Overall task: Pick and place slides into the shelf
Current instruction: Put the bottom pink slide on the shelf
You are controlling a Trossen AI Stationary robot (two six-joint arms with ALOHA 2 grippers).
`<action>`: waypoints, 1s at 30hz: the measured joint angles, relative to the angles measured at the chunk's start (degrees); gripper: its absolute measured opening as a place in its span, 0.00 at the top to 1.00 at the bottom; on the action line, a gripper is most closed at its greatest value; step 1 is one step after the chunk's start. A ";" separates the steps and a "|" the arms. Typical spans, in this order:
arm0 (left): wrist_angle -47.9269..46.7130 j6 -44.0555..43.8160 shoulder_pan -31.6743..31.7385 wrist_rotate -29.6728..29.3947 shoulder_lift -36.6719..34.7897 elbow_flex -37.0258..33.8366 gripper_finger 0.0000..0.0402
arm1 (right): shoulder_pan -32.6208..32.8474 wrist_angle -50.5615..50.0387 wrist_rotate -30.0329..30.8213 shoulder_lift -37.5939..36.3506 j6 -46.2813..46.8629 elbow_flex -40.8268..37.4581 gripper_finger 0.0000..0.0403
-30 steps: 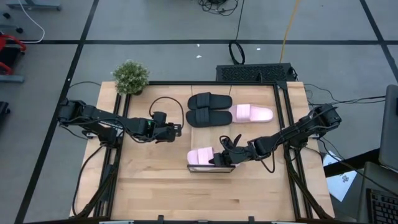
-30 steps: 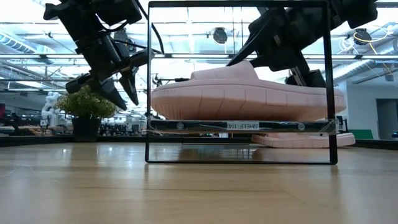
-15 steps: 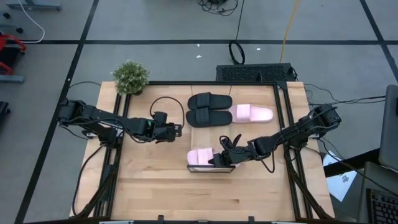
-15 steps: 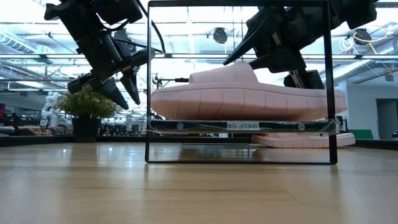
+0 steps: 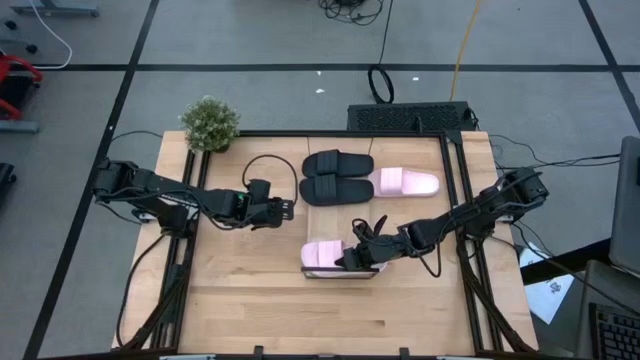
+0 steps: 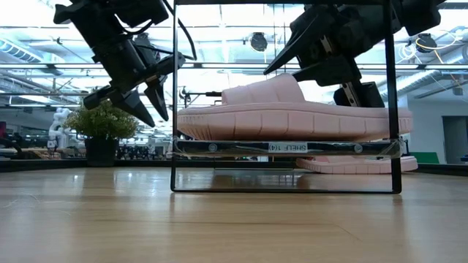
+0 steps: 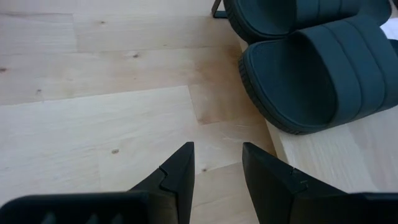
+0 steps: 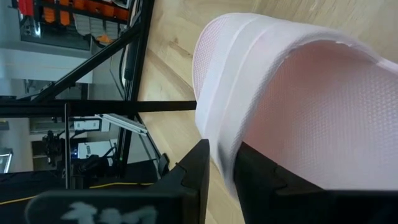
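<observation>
A pale pink slide [image 5: 325, 253] lies flat on the near end of the shelf [image 5: 335, 222], sole down on the board [image 6: 292, 147]. My right gripper [image 8: 222, 146] is open at the slide's strap [image 6: 263, 91], one finger on each side of the strap's edge. Two black slides [image 5: 335, 175] sit side by side on the shelf's far part [image 7: 323, 162]. A second pink slide [image 5: 408, 182] lies on the table to the right of the shelf. My left gripper [image 5: 290, 208] hovers open and empty left of the black slides [image 7: 311, 81]. My right gripper has one finger [image 8: 196, 174] outside the pink slide's strap and one [image 8: 261, 180] under it, at the strap's edge [image 8: 217, 124]. The fingers come slanting down from the table's right. I cannot tell whether they touch the strap. The slide lies on the shelf board.
A potted plant [image 5: 210, 123] stands at the table's far left corner. A black metal frame [image 5: 455, 200] borders the table, and the shelf's own dark frame [image 6: 174, 95] rises at its near end. Bare wood [image 5: 330, 315] lies toward the near edge.
My right gripper has opened at the pink slide's strap without moving away. The slide still lies level on the shelf board.
</observation>
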 joint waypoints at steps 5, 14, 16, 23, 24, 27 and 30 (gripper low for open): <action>0.43 0.63 0.00 0.02 0.00 0.00 0.68 | 0.00 -0.02 -0.02 -0.13 -0.05 0.00 0.85; 0.43 0.61 0.00 0.06 0.00 0.00 0.68 | -0.31 -0.70 -0.25 -0.24 -0.49 0.00 0.83; 0.43 0.61 0.00 0.09 0.00 0.00 0.68 | -0.78 -1.16 -1.47 -0.28 -0.50 0.00 0.82; 0.43 0.59 0.00 0.10 0.00 0.00 0.68 | -2.35 -1.14 -3.12 -0.44 -0.76 0.04 0.72; 0.43 0.59 0.00 0.10 0.00 0.00 0.68 | -2.51 -1.13 -3.33 -0.44 -0.83 0.04 0.71; 0.43 1.26 0.00 0.11 0.00 0.00 0.68 | -3.02 -1.32 -4.76 -0.44 -0.93 0.04 0.69; 0.44 1.34 0.00 0.12 0.00 0.00 0.68 | -3.49 -1.80 -6.10 -0.44 -0.93 0.04 0.68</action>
